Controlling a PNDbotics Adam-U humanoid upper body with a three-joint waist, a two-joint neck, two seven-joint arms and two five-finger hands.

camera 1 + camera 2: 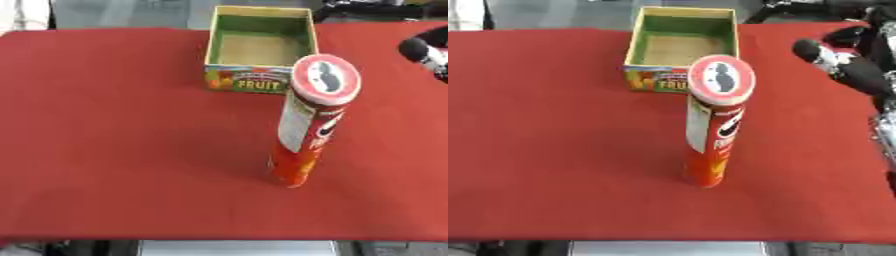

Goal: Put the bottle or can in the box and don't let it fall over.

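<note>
We logged 2 views of the same moment from the head camera. The right eye view gave us far more of the right hand point(846, 62): black fingers with a pale band across them, reaching in from the upper right edge, and below them some silver arm parts at the right border. The left eye view caught only the tip of that hand at its right edge. We could not tell how far the fingers were curled; we noted only that they had hold of nothing.

The can point(308, 125), a tall red tube with a pale lid bearing a dark figure, stood upright on the red table point(114, 130), right of centre. Its lid overlapped the near right corner of the box point(260, 46) in both views, though its base sat well in front of the box on the cloth. The box was open-topped, green on its inner walls with a tan floor, a printed front panel reading FRUIT in the left eye view; in the right eye view the can covered part of that word.

The can stood to the left of the right hand and nearer to us, clearly apart from it, with bare red cloth between them.
</note>
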